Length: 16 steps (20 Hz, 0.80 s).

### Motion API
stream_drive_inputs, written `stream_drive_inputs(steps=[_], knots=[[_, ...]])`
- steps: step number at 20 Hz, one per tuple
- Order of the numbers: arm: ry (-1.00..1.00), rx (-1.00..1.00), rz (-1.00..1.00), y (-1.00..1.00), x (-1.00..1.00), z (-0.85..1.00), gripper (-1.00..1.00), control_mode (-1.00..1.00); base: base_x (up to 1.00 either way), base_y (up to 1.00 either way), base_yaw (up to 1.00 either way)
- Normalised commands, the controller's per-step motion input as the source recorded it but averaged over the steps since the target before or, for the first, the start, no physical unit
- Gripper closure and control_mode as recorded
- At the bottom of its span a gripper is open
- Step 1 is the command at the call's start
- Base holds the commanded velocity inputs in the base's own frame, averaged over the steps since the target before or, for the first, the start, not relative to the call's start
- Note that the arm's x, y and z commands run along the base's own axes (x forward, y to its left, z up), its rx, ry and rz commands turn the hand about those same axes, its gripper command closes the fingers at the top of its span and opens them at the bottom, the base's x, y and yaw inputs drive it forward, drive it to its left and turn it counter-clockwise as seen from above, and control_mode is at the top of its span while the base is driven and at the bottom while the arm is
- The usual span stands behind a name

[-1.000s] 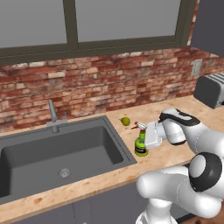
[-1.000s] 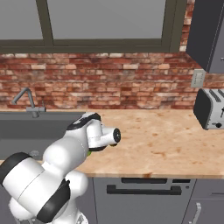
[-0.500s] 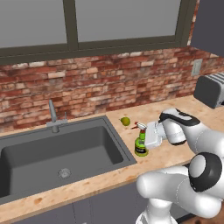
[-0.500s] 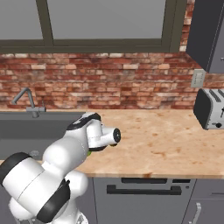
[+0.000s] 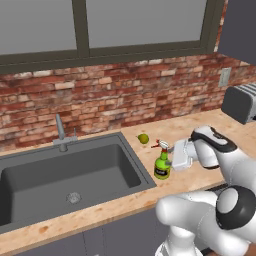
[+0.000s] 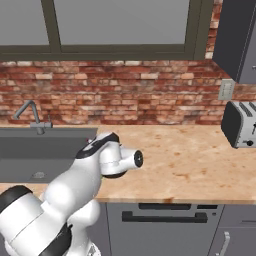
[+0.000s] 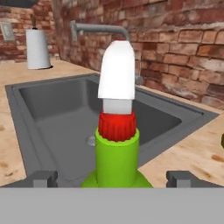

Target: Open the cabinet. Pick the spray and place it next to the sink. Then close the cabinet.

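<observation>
The spray (image 5: 161,165), a yellow-green bottle with a dark label and a red-and-white nozzle, stands upright on the counter just right of the sink (image 5: 131,176). My gripper (image 5: 168,159) reaches in from the right at the height of the bottle's neck. In the hand view the spray (image 7: 116,144) rises between the two fingertips (image 7: 43,178), with a gap on each side, so the gripper (image 7: 113,179) is open around it. A corner of the dark grey cabinet (image 5: 241,30) shows at the upper right, and its doors cannot be judged.
A small green fruit (image 5: 143,138) lies on the counter behind the spray. The faucet (image 5: 61,134) stands at the sink's back edge. A toaster (image 5: 243,102) sits far right by the brick wall. A white paper roll (image 7: 37,48) stands beyond the sink.
The jaws have spread off the spray. The arm has shifted a little and the bottle stays where it was.
</observation>
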Motion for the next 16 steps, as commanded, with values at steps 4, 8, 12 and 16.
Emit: stream_drive_inputs(steps=[4, 8, 12, 16], knots=[[0.00, 0.00, -0.16, -0.06, -0.10, 0.18, -1.00, -1.00, 0.00, 0.00, 0.00], [0.00, 0.00, -0.14, -0.01, -0.02, 0.35, -1.00, -1.00, 0.00, 0.00, 0.00], [0.00, 0.00, -0.15, 0.00, 0.00, 0.61, -1.00, -1.00, 0.00, 0.00, 0.00], [0.02, 0.00, -0.16, 0.00, -0.09, 0.70, -1.00, -1.00, 0.00, 0.00, 0.00]])
